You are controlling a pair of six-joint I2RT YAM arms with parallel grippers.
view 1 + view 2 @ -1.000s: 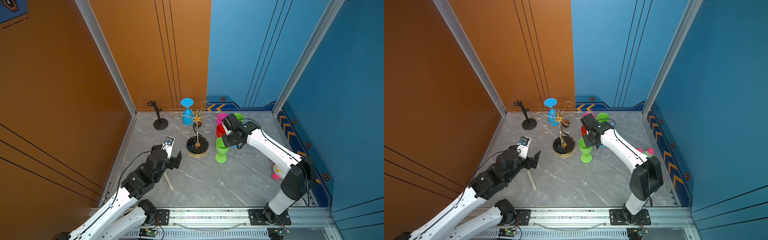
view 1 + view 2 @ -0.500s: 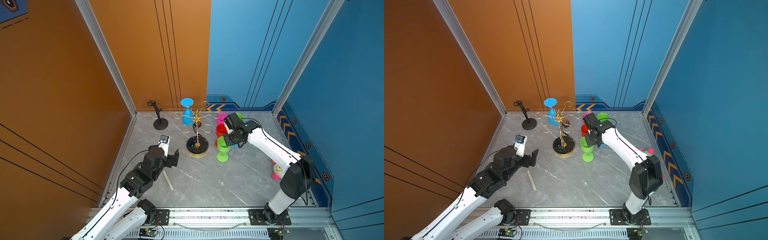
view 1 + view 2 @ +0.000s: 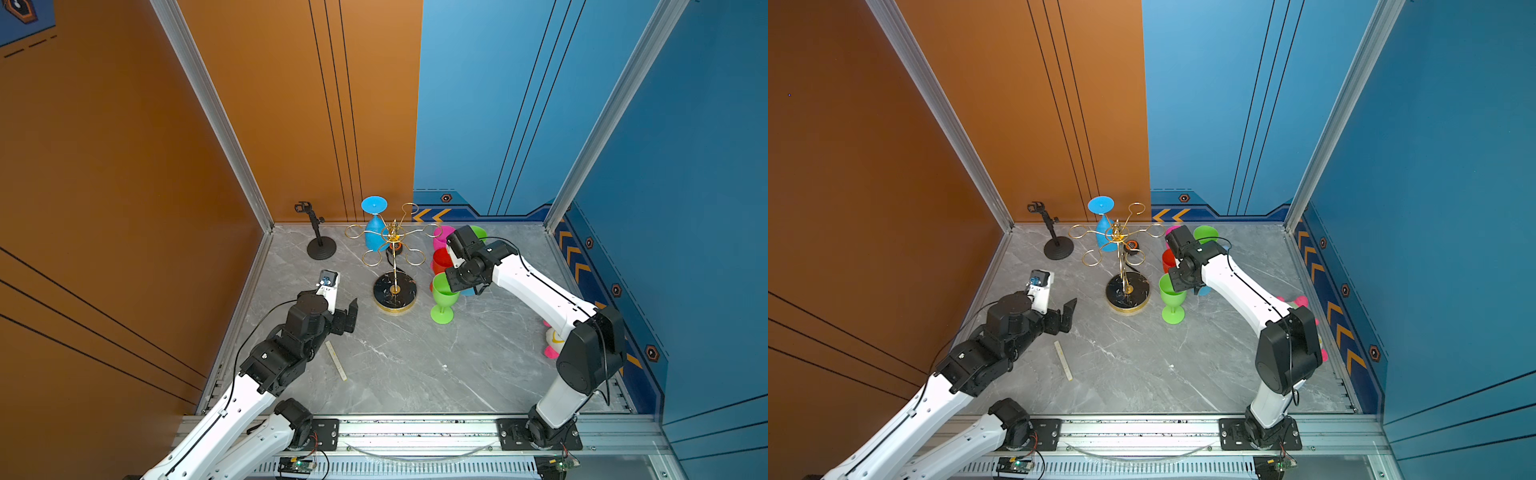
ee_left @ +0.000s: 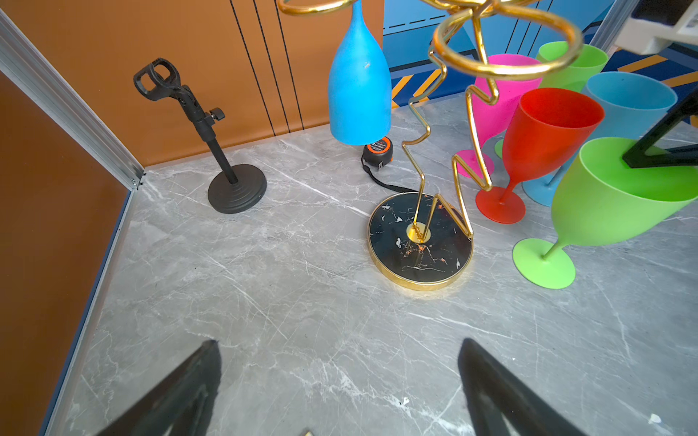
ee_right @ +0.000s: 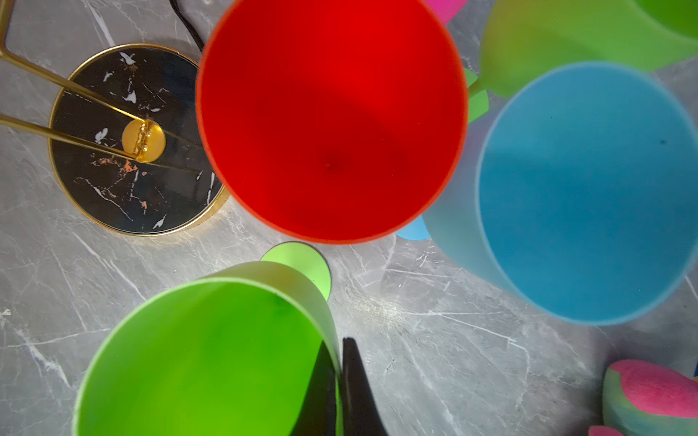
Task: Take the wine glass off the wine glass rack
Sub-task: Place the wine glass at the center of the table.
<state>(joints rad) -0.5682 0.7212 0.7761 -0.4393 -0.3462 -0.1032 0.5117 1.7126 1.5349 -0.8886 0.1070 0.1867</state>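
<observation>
While the near edge of the counter [image 3: 415, 374] carries only a pale flat stick [image 3: 336, 360], the left arm [image 3: 299, 332] sits just past it, well above the counter's left side. The left jaws are spread wide and empty, and they face the wine glass rack [image 3: 395, 293]. The rack stands mid-counter, and the right arm [image 3: 523, 282] reaches in just beside its right. The right jaws are pinched shut on the rim of a green wine glass [image 3: 444, 293], one side inside the bowl wall and the other outside. That glass is off the rack and tilted, its foot low beside the rack's base; I cannot tell whether the foot touches the counter. Behind it a cluster of upright glasses [image 4: 547, 132], red, pale blue, pink and green, stands toward the counter's right edge. Farther back a blue wine glass [image 3: 374, 235] hangs from a ring on the rack's far-left side, foot up and bowl down, so its long axis is upright. A tape measure [image 4: 377, 151] lies on the counter beneath it, and a black clamp stand [image 3: 320, 245] is near the far left corner. From the left jaws the blue wine glass lies beyond the pole and higher. Both arms look about equally near, but the left is free and on that side, so I judge it better placed.
</observation>
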